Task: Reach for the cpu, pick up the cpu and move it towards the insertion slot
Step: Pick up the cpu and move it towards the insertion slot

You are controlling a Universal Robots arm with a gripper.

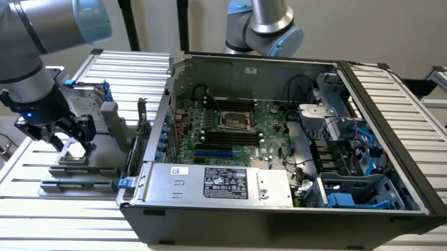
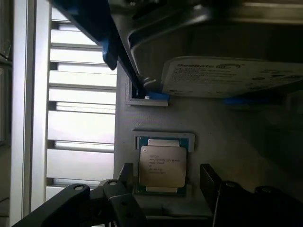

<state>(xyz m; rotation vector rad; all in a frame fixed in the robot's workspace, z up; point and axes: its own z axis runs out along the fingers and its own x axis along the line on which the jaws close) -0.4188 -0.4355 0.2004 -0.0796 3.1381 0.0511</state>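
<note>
- The robot arm's claw (image 1: 70,140) hangs over a grey fixture (image 1: 87,175) at the exterior view's left. It is outside the open computer case (image 1: 279,209) that stands on the slatted worktop (image 1: 28,209).
- In the wrist view we see the claw spread wide, with one dark finger (image 2: 125,177) on each side of the cpu (image 2: 162,165). Both fingers appear to stand a little apart from the chip's edges, and the claw holds nothing.
- The cpu lies flat with its silvery top up in a shallow framed pocket of the fixture. It is near the hard drive (image 2: 232,75), which sits in a blue frame.
- The insertion slot (image 1: 234,121) shows its shiny metal frame on the green circuit board (image 1: 279,117) inside the case, well apart from the cpu and the claw. From this angle we cannot tell whether its dark centre is bare.
- We judge the reach to be all but complete, since the claw is lined up astride the chip. The grasp has not yet been made, the cpu has not left its pocket, and the whole carry across to the slot is left to do.
</note>
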